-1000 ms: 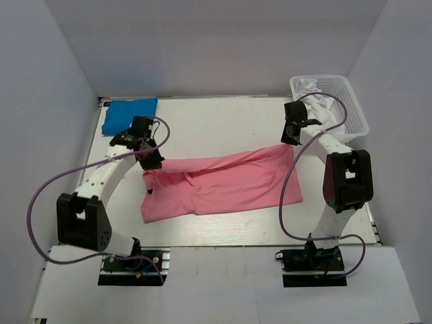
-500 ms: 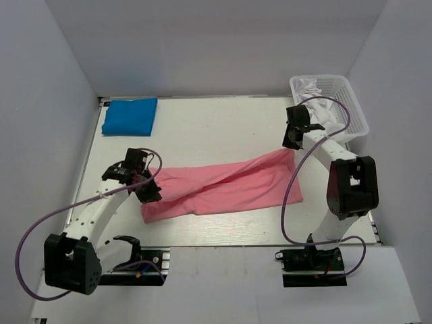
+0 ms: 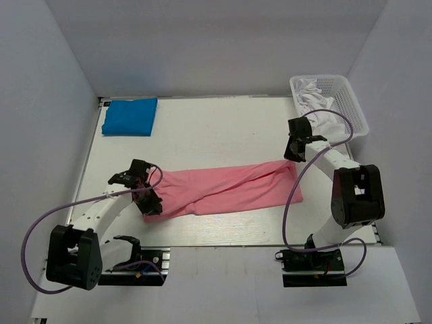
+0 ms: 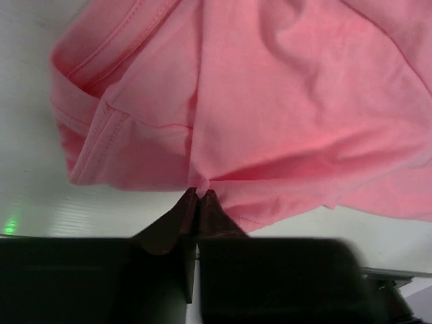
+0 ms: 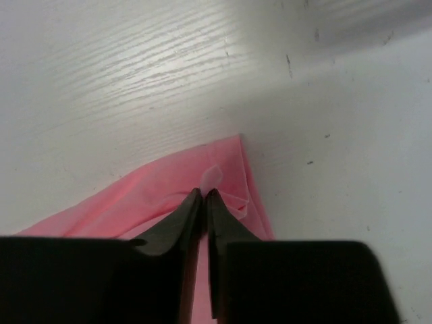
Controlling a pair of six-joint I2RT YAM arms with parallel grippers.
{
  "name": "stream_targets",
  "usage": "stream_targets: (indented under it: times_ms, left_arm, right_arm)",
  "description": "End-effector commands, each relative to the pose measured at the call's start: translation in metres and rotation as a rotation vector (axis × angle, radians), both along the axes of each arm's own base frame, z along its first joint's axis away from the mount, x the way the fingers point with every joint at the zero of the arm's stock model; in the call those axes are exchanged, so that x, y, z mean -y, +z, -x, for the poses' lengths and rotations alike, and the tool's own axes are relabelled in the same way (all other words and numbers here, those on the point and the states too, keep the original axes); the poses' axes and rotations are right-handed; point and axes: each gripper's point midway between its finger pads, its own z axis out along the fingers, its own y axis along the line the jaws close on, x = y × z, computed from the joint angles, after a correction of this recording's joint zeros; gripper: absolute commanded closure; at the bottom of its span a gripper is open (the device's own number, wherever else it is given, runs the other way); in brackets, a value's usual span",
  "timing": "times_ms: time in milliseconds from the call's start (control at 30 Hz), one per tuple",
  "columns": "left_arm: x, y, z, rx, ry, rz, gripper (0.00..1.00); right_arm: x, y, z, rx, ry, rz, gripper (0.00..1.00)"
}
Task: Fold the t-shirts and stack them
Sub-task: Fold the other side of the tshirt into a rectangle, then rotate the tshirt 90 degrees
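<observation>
The salmon-pink t-shirt (image 3: 223,189) lies stretched across the surface (image 3: 223,128). The left fingers (image 4: 172,226) are closed, pinching its left end; the right fingers (image 5: 172,226) are closed on its far right corner.

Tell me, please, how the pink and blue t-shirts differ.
The pink t-shirt is a long band mid-table; the blue t-shirt is a folded rectangle at the far left corner. The left tool and right tool pinch the pink t-shirt's ends; nothing touches the blue t-shirt. Both lie on the table.
</observation>
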Motion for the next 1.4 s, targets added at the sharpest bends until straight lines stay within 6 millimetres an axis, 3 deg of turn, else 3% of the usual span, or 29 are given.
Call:
stream_targets:
  times_ms: [0,33,67,100,133,167,200,267,333,467,500,567,600,700,767,933,1033,1100,1133,1367]
  left_arm:
    - [0.000,-0.002,-0.004,-0.008,0.017,-0.008,0.80]
    - [-0.001,0.000,-0.006,-0.002,0.020,-0.019,0.69]
    - [-0.002,0.000,-0.003,-0.028,0.019,-0.025,0.46]
    - [-0.004,0.005,-0.007,-0.015,0.014,-0.038,0.37]
    - [-0.005,0.008,-0.008,-0.013,0.016,-0.046,0.28]
    - [-0.006,0.011,-0.005,-0.028,0.016,-0.050,0.10]
    - [-0.007,0.019,-0.012,-0.007,0.019,-0.059,0.00]
    - [-0.011,0.028,-0.014,-0.005,0.025,-0.081,0.00]
    - [-0.012,0.045,-0.030,0.045,0.013,-0.098,0.00]
    - [-0.010,0.065,-0.066,0.111,0.008,-0.120,0.00]
    - [-0.008,0.066,-0.078,0.139,0.010,-0.114,0.00]
    - [0.005,0.065,-0.093,0.156,-0.022,-0.064,0.00]
    - [0.012,0.058,-0.109,0.177,-0.028,-0.038,0.00]
    - [0.029,0.047,-0.132,0.213,-0.067,0.032,0.00]
    - [0.035,0.030,-0.137,0.158,-0.087,0.042,0.00]
    - [0.025,-0.005,-0.131,0.042,-0.074,-0.023,0.00]
    - [0.025,-0.023,-0.130,0.003,-0.075,-0.031,0.00]
    - [0.022,-0.032,-0.133,-0.019,-0.064,-0.034,0.00]
    - [0.019,-0.038,-0.134,-0.048,-0.060,-0.061,0.00]
    - [0.006,-0.045,-0.152,-0.084,-0.045,-0.159,0.00]
  right_arm:
    - [0.009,0.006,0.003,0.035,-0.079,0.002,0.86]
    - [0.018,0.002,0.013,0.002,-0.117,0.040,0.67]
    - [0.026,0.003,0.017,0.000,-0.154,0.067,0.52]
    - [0.030,0.002,0.021,-0.003,-0.198,0.070,0.12]
    - [0.037,0.001,0.032,-0.031,-0.225,0.099,0.10]
    - [0.051,0.004,0.035,-0.021,-0.267,0.159,0.10]
    - [0.053,0.007,0.035,-0.016,-0.282,0.168,0.10]
    - [0.059,0.024,0.040,-0.003,-0.295,0.206,0.10]
    - [0.051,0.040,0.038,0.024,-0.213,0.174,0.10]
    - [0.008,0.059,0.020,0.124,-0.004,0.008,0.10]
    - [-0.023,0.055,0.023,0.105,0.117,-0.107,0.10]
    - [-0.042,0.056,0.017,0.127,0.231,-0.145,0.10]
    - [-0.071,0.062,0.019,0.130,0.356,-0.230,0.10]
    - [-0.106,0.063,0.011,0.126,0.513,-0.277,0.10]
    - [-0.117,0.044,0.010,0.070,0.547,-0.260,0.10]
    - [-0.147,0.028,0.019,0.001,0.652,-0.256,0.10]
    - [-0.139,0.000,0.037,-0.089,0.633,-0.207,0.10]
    - [-0.131,-0.008,0.044,-0.117,0.601,-0.194,0.10]
    - [-0.117,-0.022,0.054,-0.160,0.557,-0.167,0.10]
    - [-0.041,-0.048,0.085,-0.241,0.308,0.011,0.10]
